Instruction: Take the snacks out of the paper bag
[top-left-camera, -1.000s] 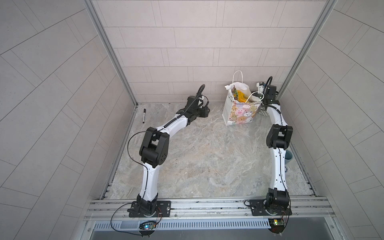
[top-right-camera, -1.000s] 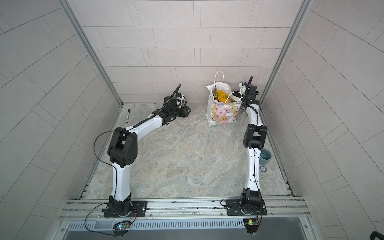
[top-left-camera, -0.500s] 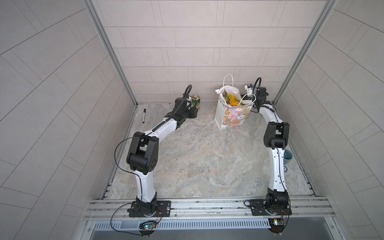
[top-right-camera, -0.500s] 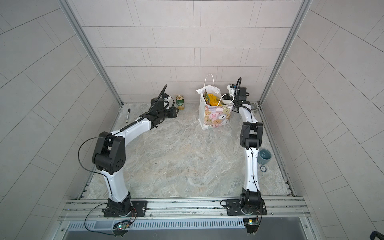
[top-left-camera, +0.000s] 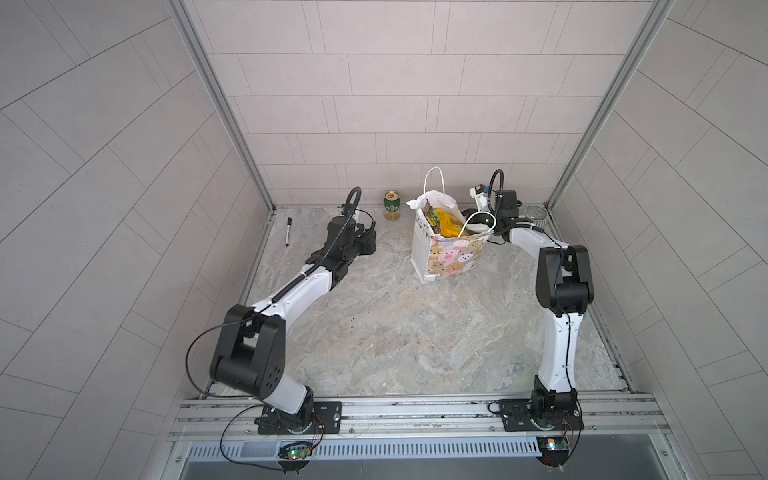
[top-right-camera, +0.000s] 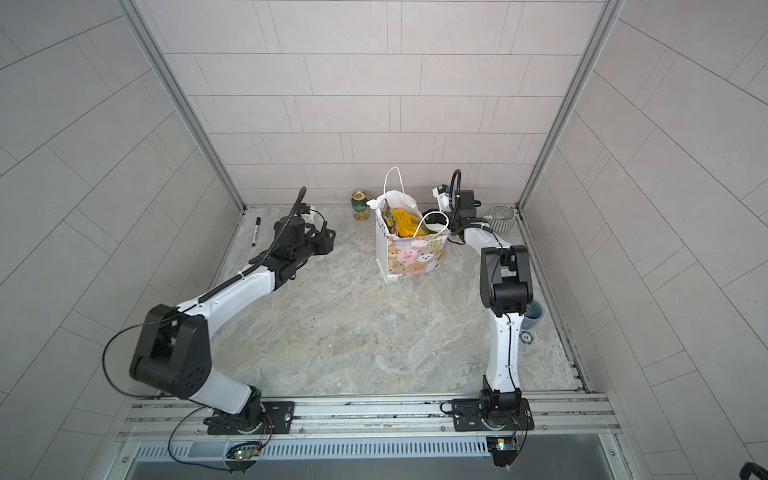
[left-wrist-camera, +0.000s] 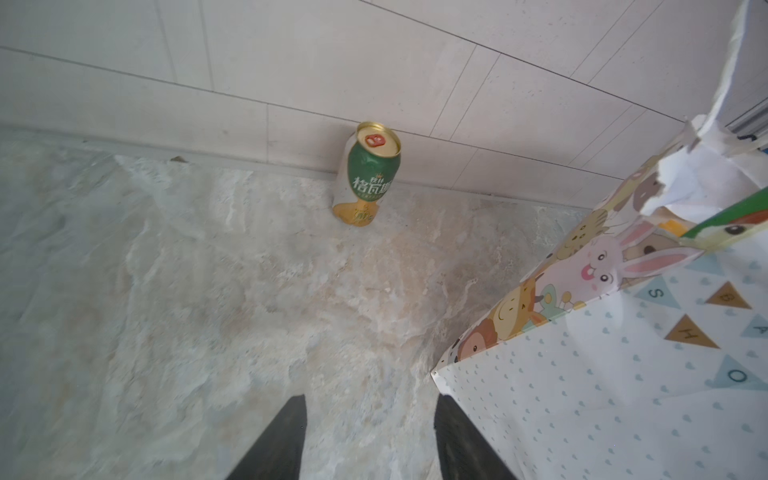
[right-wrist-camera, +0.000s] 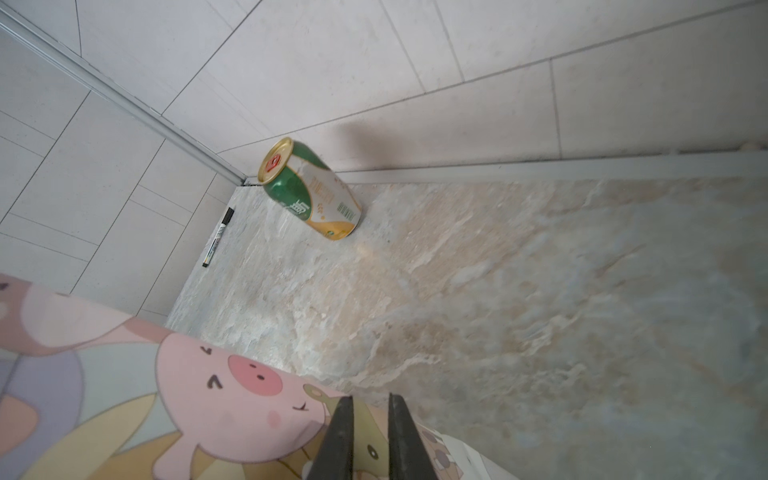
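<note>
- marble counter (top-left-camera: 395, 332) bare in the middle, tiled walls (top-left-camera: 395, 104) tight at back. paper bag (top-left-camera: 446, 257) where?
- upright nr back wall, mouth up. snacks (top-left-camera: 446, 222) stand on end inside, tops poking out. right end effector (right-wrist-camera: 371, 399) nearly shut, pinching bag's printed wall afaict.
- left?
- left end effector (left-wrist-camera: 370, 405) jaws apart, empty, low beside bag's narrow side. snacks are up + to its right, so go over the rim. can (left-wrist-camera: 370, 174) behind, well apart.

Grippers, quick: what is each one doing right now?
Left gripper: open, holding nothing, beside the bag.
Right gripper: closed on the bag's edge.
</note>
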